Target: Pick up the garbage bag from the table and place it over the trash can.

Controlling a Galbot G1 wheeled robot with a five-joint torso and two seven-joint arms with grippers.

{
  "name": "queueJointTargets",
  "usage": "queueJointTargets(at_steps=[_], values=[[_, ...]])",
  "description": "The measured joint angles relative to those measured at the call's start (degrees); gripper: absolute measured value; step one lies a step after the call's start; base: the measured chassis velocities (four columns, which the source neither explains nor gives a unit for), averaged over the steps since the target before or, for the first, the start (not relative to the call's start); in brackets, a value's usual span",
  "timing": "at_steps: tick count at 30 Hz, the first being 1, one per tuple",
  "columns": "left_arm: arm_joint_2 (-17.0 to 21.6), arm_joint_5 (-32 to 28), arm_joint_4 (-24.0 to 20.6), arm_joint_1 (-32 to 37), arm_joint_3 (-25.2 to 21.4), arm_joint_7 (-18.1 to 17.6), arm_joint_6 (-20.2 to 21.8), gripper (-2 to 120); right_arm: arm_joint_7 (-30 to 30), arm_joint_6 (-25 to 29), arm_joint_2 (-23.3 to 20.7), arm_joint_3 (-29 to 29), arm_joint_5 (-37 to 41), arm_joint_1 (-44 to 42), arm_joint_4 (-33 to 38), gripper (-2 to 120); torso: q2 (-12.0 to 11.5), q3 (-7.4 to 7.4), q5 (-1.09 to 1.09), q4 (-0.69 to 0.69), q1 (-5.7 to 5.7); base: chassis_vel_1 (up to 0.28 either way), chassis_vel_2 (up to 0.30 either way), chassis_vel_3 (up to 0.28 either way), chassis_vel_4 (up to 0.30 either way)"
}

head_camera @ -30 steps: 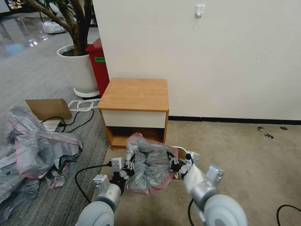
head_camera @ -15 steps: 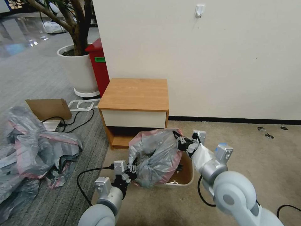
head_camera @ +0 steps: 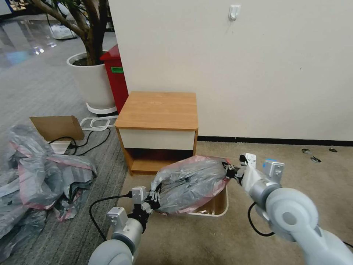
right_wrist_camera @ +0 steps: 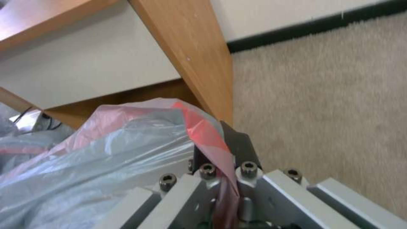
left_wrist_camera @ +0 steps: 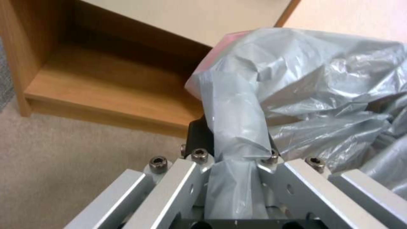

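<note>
**Bag stretched between two grippers over the bin mouth**

Left to right in the head view: the left gripper (head_camera: pixel 153 198), at nine o'clock of the small cream-white rectangular plastic trash can (head_camera: pixel 220 210), is clamped on a gathered fold of the thin, crinkly grey translucent garbage bag with a pink rim (head_camera: pixel 191 182); the left wrist view shows the film bunched between its jaws. The bag spans above the can, in front of the light-brown wooden bedside table (head_camera: pixel 159 110). The right gripper (head_camera: pixel 231 171), at one o'clock of the can, is closed on the pink rim.

Handling, as judged: the film is very light, limp and slippery, and likely to tear or slip under tension; the reinforced pink rim is the better hold, taken at opposite sides so the mouth opens.

Against the earlier frames, the right gripper has swung outward toward three o'clock, drawing the bag from a slack bundle into a taut, flatter span and leaving the can's near right corner uncovered. The left gripper has barely moved.
</note>
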Motion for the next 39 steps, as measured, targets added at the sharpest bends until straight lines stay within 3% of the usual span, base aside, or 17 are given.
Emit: queueJointTargets(at_steps=[8, 18, 32, 39], values=[[-1.4, -5.7, 1.6, -1.4, -4.5, 2.1, 0.0, 7, 6.1, -0.1, -2.3, 5.3, 18.4, -1.3, 1.8, 0, 0.0, 0.00, -0.01, 0.00, 0.00, 0.000, 0.000, 0.000, 0.000], [-1.6, -17.3, 1.4, -2.1, -6.7, 1.0, 2.9, 7, 6.6, 1.3, 0.3, 6.2, 22.9, -4.1, 2.5, 0, 0.0, 0.00, -0.01, 0.00, 0.00, 0.000, 0.000, 0.000, 0.000], [-1.2, -24.9, 3.5, -3.9, -8.6, -2.8, 4.7, 7, 7.9, 4.2, 3.3, 4.1, 19.3, -7.2, 5.5, 0, 0.0, 0.00, -0.02, 0.00, 0.00, 0.000, 0.000, 0.000, 0.000], [-1.1, -26.2, 3.4, -3.9, -9.1, -3.3, 4.8, 7, 3.7, 5.1, 6.4, 3.1, 12.5, -9.0, 3.8, 0, 0.0, 0.00, -0.01, 0.01, 0.00, 0.000, 0.000, 0.000, 0.000]])
